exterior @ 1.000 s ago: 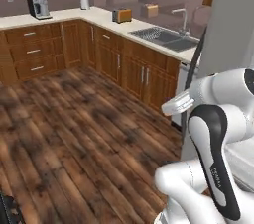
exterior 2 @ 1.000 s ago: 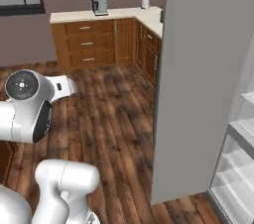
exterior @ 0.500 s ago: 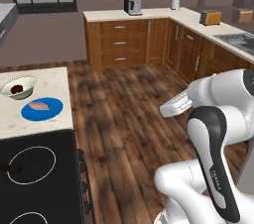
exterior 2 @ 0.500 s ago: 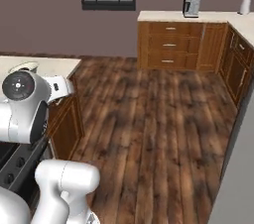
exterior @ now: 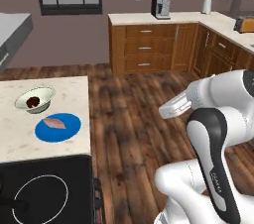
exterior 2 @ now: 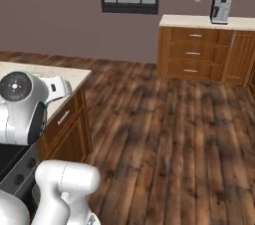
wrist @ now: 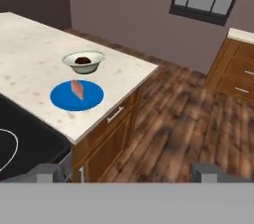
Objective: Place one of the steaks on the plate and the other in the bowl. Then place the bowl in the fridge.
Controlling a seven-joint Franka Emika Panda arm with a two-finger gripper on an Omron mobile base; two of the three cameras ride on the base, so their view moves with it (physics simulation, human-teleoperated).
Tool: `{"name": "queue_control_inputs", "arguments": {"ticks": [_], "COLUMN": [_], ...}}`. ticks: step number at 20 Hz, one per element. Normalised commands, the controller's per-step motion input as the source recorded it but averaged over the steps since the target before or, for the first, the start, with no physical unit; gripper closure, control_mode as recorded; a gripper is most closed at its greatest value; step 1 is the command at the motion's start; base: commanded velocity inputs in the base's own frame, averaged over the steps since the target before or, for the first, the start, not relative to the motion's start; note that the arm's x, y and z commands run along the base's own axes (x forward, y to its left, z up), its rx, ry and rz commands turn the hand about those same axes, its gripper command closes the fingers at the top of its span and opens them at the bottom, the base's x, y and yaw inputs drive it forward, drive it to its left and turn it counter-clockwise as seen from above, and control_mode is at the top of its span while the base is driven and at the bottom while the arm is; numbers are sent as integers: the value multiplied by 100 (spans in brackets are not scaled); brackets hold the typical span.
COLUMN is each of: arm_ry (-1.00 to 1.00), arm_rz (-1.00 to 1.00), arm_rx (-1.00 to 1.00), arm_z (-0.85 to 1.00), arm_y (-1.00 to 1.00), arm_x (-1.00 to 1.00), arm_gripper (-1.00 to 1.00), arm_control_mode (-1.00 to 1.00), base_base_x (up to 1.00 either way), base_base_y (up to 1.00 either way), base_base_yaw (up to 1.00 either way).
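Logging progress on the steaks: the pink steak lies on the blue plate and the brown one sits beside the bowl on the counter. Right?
Not quite. The left base view shows the brown steak inside the bowl, not beside it. The pink steak does lie on the blue plate.

Rendered scene under even, diffuse illumination with no evident light source or glare. Shadows are faint; the wooden floor [exterior 2: 164,119] appears softly blurred, textures coarse throughout.
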Motion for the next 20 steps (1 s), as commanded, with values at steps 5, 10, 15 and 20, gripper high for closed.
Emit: {"name": "queue_control_inputs", "arguments": {"ticks": [5,10,15,20], "arm_ry": [0,0,0,0], "arm_rz": [0,0,0,0], "arm_rx": [0,0,0,0], "arm_z": [0,0,0,0], "arm_y": [0,0,0,0], "arm_x": [0,0,0,0], "arm_gripper": [-100,-100,-100,-100], "arm_control_mode": [100,100,100,100], "base_base_x": [100,100,88,55], "base_base_y": [0,0,0,0], "base_base_yaw": [15,17,39,53]}}
